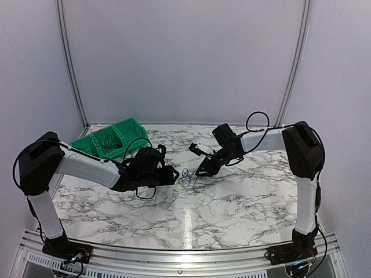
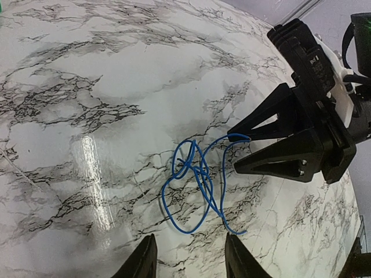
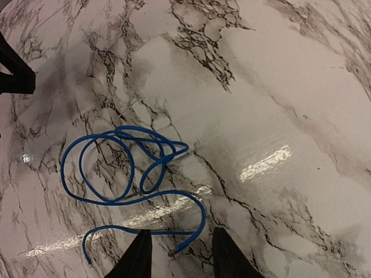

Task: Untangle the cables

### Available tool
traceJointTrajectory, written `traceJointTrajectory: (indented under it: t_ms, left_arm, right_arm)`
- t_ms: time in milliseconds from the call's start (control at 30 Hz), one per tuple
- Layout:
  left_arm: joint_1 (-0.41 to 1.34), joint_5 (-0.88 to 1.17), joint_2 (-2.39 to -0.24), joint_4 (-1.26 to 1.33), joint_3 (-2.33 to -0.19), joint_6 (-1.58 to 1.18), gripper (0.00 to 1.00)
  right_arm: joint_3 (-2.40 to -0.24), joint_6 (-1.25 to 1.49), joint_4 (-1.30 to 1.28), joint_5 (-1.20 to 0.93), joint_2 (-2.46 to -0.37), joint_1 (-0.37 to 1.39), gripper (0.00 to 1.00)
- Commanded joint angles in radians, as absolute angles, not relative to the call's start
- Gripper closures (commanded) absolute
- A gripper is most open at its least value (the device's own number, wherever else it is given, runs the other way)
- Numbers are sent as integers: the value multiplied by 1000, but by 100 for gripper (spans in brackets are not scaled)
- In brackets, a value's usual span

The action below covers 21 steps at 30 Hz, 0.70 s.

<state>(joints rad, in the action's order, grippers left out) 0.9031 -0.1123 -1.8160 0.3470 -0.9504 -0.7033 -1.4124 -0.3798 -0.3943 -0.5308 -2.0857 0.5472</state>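
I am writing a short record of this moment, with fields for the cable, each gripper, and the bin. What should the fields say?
cable: thin blue cable, loosely looped and crossing itself, lying on the white marble-pattern table
left gripper: open, facing the cable, holding nothing
right gripper: open, one cable strand lies between its fingers, not pinched
bin: green plastic bin at the back left, thin black wires inside

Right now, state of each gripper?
Left gripper: jaws open, holding nothing.
Right gripper: jaws open, blue cable at its tips, not gripped.
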Motion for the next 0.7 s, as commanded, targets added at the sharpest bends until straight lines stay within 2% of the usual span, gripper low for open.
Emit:
traceJointTrajectory:
  t_ms: [0, 200, 267, 500, 633, 667]
  left_arm:
    - [913, -112, -1850, 406, -951, -732, 59]
    - [910, -150, -1926, 420, -1030, -719, 58]
    - [907, -141, -1964, 420, -1064, -722, 60]
    - [904, -99, -2047, 421, -1104, -751, 65]
    - [904, -108, -2053, 430, -1088, -759, 71]
    - [904, -116, -2051, 433, -1082, -759, 76]
  right_arm:
    - [-1462, -373, -360, -528, -2122, 559, 71]
    - [-1466, -380, -375, -541, -2138, 565, 95]
    - [-1459, -382, -376, -544, -2131, 565, 100]
    - [-1422, -384, -365, -550, -2082, 564, 100]
    - [-1414, -381, -362, -556, -2078, 565, 100]
    - [-1415, -381, -362, -557, -2079, 565, 100]
